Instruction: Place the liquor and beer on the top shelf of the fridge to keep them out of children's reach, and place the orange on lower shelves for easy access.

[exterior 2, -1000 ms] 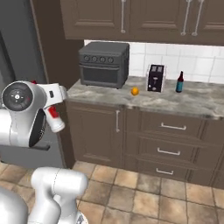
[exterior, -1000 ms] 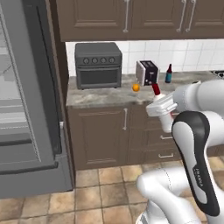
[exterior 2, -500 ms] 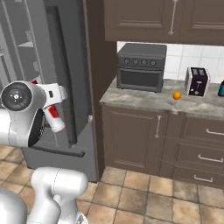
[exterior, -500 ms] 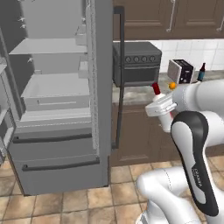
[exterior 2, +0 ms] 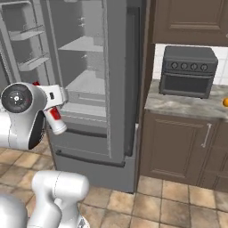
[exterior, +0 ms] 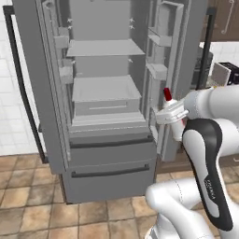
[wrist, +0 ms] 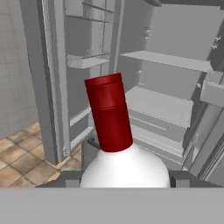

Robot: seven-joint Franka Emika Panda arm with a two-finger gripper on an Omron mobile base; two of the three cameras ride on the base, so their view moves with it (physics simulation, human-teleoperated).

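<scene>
The liquor (wrist: 124, 168) bottle sits clamped between the gripper (exterior: 171, 115) fingers, its red cap pointing toward 11 o'clock in the left base view. The jaws are closed around the white body. The fridge (exterior: 102, 98) stands open ahead at 10 o'clock from the gripper, the top shelf (exterior: 103, 48) bare, the lower shelves (exterior: 105, 88) beneath it. The orange (exterior 2: 225, 102) lies on the counter (exterior 2: 187, 105), far off at 3 o'clock, beside the toaster oven (exterior 2: 187, 71).

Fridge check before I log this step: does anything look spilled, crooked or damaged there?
Nothing stands out. The fridge stands open, its top shelf level and bare. The liquor bottle is gripped in the jaws, leaning, with its red cap on. No spill shows on the floor.
</scene>
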